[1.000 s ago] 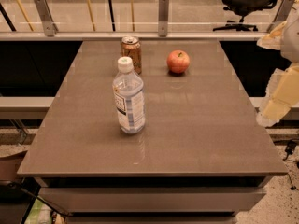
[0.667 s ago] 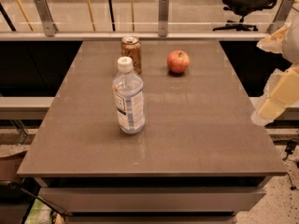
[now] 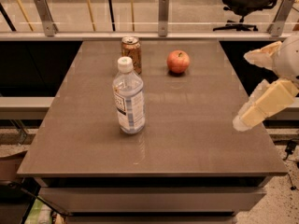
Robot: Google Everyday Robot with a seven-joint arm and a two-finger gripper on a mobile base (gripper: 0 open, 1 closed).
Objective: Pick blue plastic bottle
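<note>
The blue plastic bottle [image 3: 128, 97] stands upright on the left-centre of the brown table [image 3: 196, 134]. It is clear, with a white cap and a pale blue-and-white label. My gripper [image 3: 243, 90] is at the right edge of the view, over the table's right side and well to the right of the bottle. Its two pale fingers [image 3: 264, 106] are spread apart and hold nothing.
A brownish metal can [image 3: 131, 53] stands just behind the bottle. A red apple [image 3: 178, 61] lies to the can's right. A glass railing [image 3: 162, 13] runs along the table's far edge. An office chair [image 3: 245, 3] stands at the back right.
My gripper has moved slightly left and down, toward the table's right side. The bottle, can and apple have not moved.
</note>
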